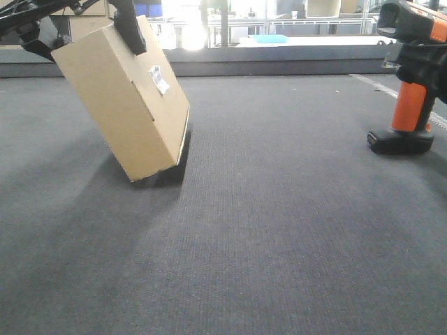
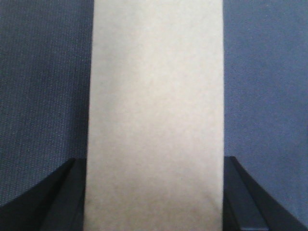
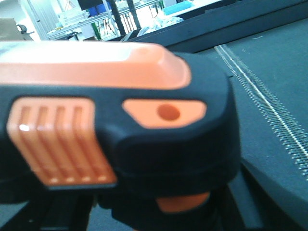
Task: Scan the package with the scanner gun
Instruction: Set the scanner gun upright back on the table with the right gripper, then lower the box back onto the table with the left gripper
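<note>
Left wrist-mounted view shows the left gripper (image 2: 155,192) clamped across the package (image 2: 155,86).

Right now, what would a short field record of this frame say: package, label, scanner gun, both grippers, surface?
package: brown box, tilted, lower edge at the carpet
label: small, white, on the upturned broad face
scanner gun: far right, upright, black foot on or just above the carpet
left gripper: shut on the package, fingers on both sides
right gripper: shut on the scanner gun below its head
surface: dark grey carpet
</note>
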